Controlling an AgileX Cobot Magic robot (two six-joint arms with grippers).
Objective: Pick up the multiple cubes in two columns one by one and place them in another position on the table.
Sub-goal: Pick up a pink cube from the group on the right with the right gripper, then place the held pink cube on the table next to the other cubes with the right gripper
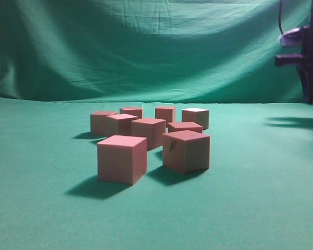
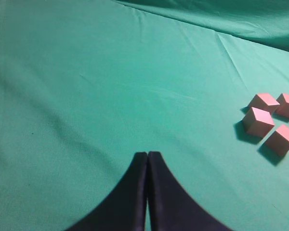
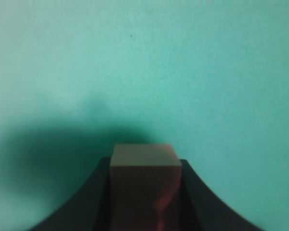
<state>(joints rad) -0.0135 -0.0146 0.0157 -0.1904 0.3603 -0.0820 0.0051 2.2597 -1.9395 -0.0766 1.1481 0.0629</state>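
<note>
Left gripper (image 2: 148, 156) is seen low over bare green bench (image 2: 86, 96), fingers (image 2: 139, 166) pressed together on nothing, with four cubes (image 2: 258, 121) off to its right. At centre of the exterior view, nine cubes (image 1: 122, 158) are counted on the cloth in two loose columns running back, some nearly touching. At far right, the right gripper (image 3: 143, 192) is seen raised at the frame edge; in its wrist view one cube (image 3: 143, 166) sits squarely between the fingers (image 3: 94, 192), which are closed against its sides, with only open cloth and shadow beneath. The step in hand is judged to be carriage to the new spot. Good practice: the cube is to be lowered level until its base meets the bench, well apart from the cluster, and the fingers parted only then, so nothing tumbles or rolls.
</note>
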